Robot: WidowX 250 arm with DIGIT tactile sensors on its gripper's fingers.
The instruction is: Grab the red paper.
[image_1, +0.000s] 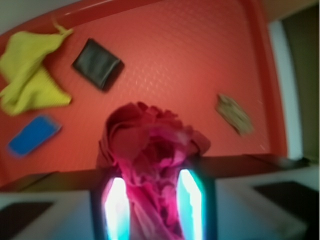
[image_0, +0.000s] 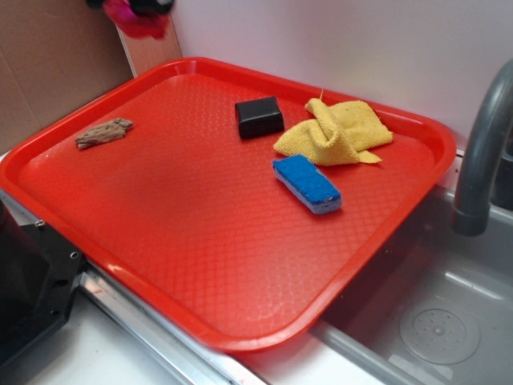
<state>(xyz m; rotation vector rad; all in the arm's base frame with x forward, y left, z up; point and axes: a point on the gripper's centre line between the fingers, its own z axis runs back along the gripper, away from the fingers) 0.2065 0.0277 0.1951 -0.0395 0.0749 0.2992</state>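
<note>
From the exterior view I see the red paper at eleven o'clock, lifted clear of the tray, with the gripper barely in frame. A black block, yellow cloth, blue sponge and brown scrap lie below.

On the wrist view the fingers are closed partway, pinching the paper between them. I judge the grab done. The wad's long axis runs six to twelve, bulging past the fingertips.
</note>
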